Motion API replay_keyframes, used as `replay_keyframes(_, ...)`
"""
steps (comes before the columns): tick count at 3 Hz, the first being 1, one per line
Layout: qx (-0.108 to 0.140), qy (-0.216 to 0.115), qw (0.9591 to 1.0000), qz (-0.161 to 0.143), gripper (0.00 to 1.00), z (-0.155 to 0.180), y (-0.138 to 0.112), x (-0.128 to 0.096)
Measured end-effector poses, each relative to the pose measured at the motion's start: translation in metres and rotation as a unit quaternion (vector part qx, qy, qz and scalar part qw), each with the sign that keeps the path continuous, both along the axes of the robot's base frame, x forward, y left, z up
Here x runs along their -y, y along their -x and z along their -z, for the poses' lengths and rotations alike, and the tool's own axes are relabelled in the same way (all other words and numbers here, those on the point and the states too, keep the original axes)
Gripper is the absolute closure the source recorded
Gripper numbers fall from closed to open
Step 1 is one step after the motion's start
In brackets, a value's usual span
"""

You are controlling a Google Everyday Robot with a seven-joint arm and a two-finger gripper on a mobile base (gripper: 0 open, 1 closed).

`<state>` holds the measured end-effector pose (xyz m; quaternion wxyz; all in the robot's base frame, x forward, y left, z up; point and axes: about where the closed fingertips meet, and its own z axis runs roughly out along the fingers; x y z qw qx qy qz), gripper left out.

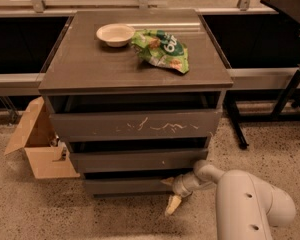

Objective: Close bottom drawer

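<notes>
Your gripper (170, 193) sits w/ fingers spread apart at the right end of the bottom drawer (125, 186): low, plain dark-grey front, no handle.

We count three drawers here: top drawer (140, 125), middle drawer (137, 160), bottom drawer (125, 186). On the worktop (90, 64) we've got one bowl (115, 34) and one green bag (162, 49). One cardboard box (37, 146) sits on the floor at left. And one gripper (170, 193), at the bottom drawer's right end, has two fingers (172, 204) spread apart.
</notes>
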<state>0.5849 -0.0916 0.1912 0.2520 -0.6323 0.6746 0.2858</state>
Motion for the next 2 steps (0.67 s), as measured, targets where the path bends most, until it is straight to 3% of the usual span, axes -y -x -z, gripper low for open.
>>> replay_keyframes(1,0.005,-0.008,0.9999,-0.012,0.0,-0.009,0.006,-0.002)
replay_keyframes(2,0.013,-0.032,0.9989,-0.032,0.0,-0.026,0.033,-0.003)
